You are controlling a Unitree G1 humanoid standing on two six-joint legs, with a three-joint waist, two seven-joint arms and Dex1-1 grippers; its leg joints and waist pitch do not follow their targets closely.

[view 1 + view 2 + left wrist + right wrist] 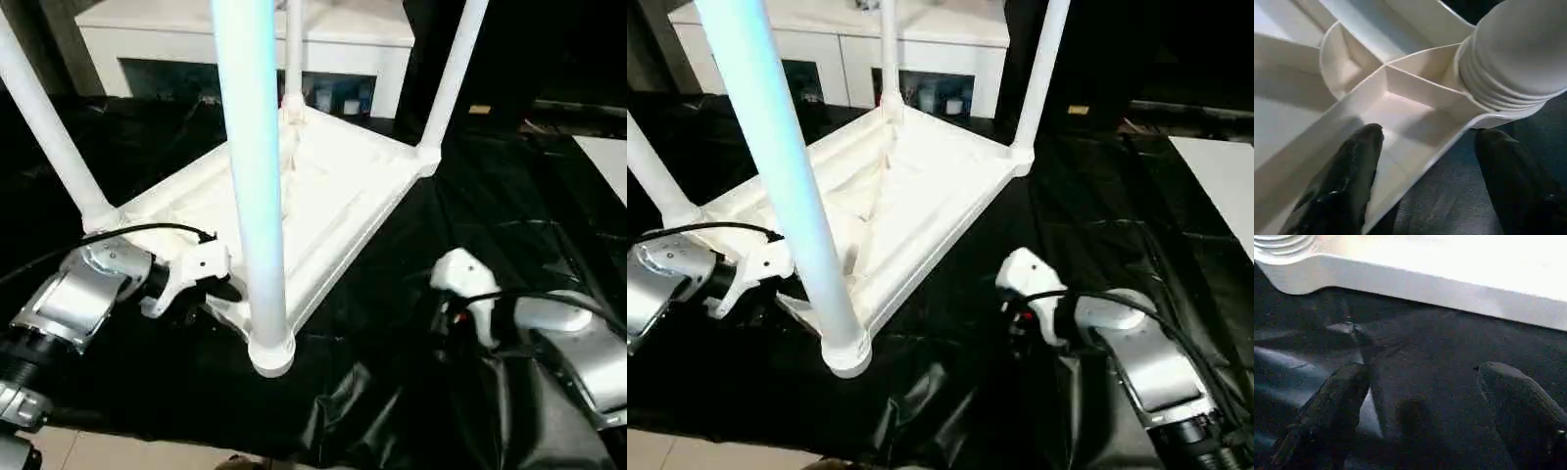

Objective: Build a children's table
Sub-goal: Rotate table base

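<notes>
Left wrist view: left gripper (1425,181) jaws apart astride tabletop (1400,112) rim, perhaps touching; right gripper (1420,421) jaws apart

Black plastic sheeting (509,215) covers the floor before a white cabinet (343,49).

Black-sheeted floor (509,225), home-style cabinet (333,44)

Our left gripper (1425,166) straddles the tabletop's (1400,107) rim near a corner; one black finger (1347,181) rests inside the ribbed underside, the other over black sheeting (1449,196); a leg (1518,54) stands in the corner socket.
</notes>
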